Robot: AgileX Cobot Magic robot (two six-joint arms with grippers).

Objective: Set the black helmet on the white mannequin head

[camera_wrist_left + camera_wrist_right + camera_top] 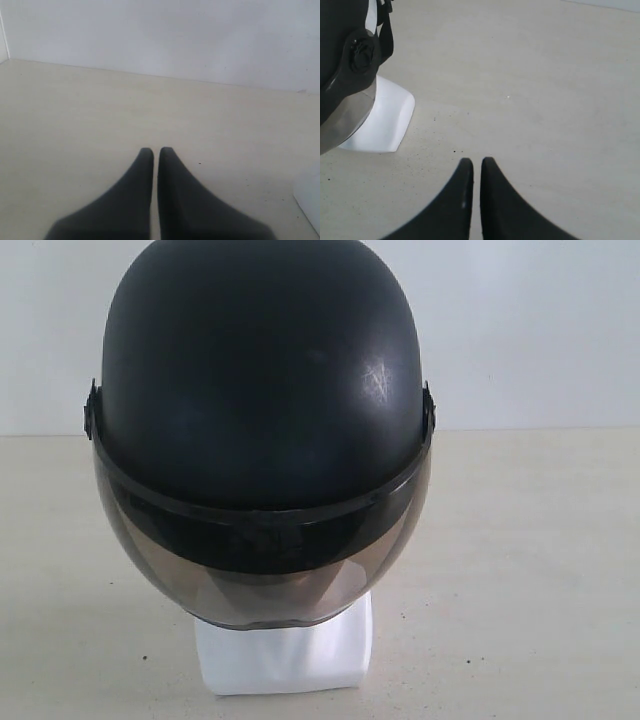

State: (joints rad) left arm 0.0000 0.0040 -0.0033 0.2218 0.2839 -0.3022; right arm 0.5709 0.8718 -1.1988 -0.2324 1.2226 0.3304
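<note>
Helmet: the matte black rounded helmet (260,390) sits on top of the glossy white mannequin head (285,655). It covers the head so fully that only the squarish white base shows below it.
Visor: the smoky tinted curved visor (260,580) is down over the front, and its lower edge reaches just to the top of the white base.
Stand: the base rests on the pale beige tabletop (520,570), with a plain white wall (540,330) behind.
Right gripper: the black angular right gripper (477,161) has its two fingers drawn nearly together with only a thin slit between them, and nothing is held. It hangs over bare tabletop, apart from the helmet, which is off to one side with the white base beneath it.
Left gripper: the black left gripper (156,150) is closed the same way and empty, over bare table. The helmet is out of its camera's sight.
Side fitting: from the right wrist, a round black pivot knob (361,52) fixes the visor to the shell, and a dark strap (387,35) hangs beside it.
Markings: there is a patch of pale scratches (378,385) on the shell. The knob is too blurred to read.
</note>
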